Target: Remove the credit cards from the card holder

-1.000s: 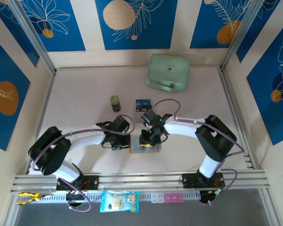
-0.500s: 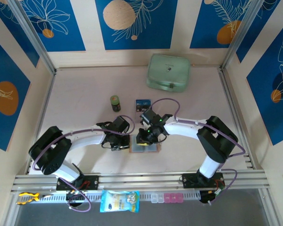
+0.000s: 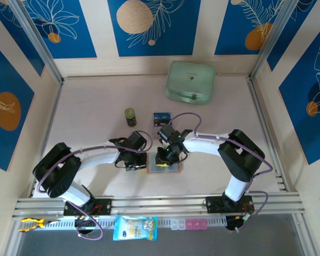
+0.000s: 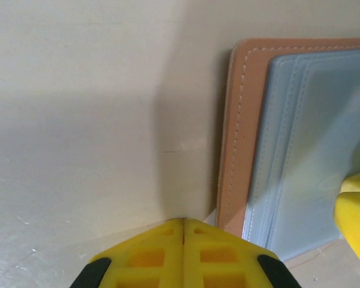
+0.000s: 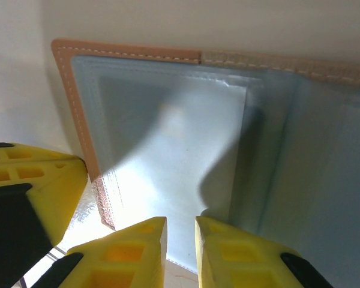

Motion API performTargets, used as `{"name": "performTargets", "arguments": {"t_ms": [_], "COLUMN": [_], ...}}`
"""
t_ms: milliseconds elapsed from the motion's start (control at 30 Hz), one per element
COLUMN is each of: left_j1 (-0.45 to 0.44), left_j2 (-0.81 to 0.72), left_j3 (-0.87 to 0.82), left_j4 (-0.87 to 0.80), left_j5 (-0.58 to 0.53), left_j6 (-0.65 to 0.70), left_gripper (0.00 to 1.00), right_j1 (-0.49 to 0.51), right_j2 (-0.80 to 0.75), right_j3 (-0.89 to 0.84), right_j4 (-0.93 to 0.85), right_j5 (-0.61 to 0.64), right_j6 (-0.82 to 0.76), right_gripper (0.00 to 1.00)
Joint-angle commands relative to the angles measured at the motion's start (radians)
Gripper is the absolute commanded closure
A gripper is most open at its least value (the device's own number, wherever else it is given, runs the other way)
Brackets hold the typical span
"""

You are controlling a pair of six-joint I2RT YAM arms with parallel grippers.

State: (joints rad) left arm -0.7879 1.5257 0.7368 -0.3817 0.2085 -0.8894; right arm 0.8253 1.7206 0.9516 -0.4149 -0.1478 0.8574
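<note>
The tan card holder (image 3: 171, 167) lies open on the table, grey lining up. My left gripper (image 3: 143, 159) is shut, its tips (image 4: 184, 221) on the table at the near left corner of the card holder (image 4: 236, 126). My right gripper (image 3: 161, 157) hovers over the left half of the card holder (image 5: 168, 138). That gripper (image 5: 180, 225) has its jaws a narrow gap apart with only grey pocket lining seen between them. One dark blue credit card (image 3: 161, 118) lies on the table beyond the holder. No dark card face shows inside the pockets.
A small green can (image 3: 130, 116) stands left of the loose card. The mint-green case (image 3: 190, 81) sits at the back. The left gripper's yellow finger (image 5: 33, 180) shows beside the holder's edge. Both arms crowd the near middle of the table.
My right gripper has shifted slightly left over the holder's left half. The left arm and the holder have stayed put.
</note>
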Motion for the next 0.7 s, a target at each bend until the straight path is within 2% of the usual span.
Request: {"name": "performTargets", "arguments": {"t_ms": [0, 300, 667], "left_j1": [-0.008, -0.008, -0.022], "left_j2": [0.017, -0.021, -0.017], "left_j3": [0.016, 0.043, 0.063], "left_j4": [-0.044, -0.05, 0.041], "left_j5": [-0.017, -0.011, 0.068], "left_j6": [-0.006, 0.0, -0.011], "left_gripper": [1.0, 1.0, 0.98], "right_j1": [-0.003, -0.019, -0.014], "right_j2": [-0.027, -0.049, -0.056], "right_j3": [0.004, -0.029, -0.033], "right_j4": [-0.06, -0.023, -0.003], "right_j5": [0.034, 0.007, -0.005], "right_j6": [-0.01, -0.006, 0.004], "right_gripper": [0.79, 0.79, 0.79]}}
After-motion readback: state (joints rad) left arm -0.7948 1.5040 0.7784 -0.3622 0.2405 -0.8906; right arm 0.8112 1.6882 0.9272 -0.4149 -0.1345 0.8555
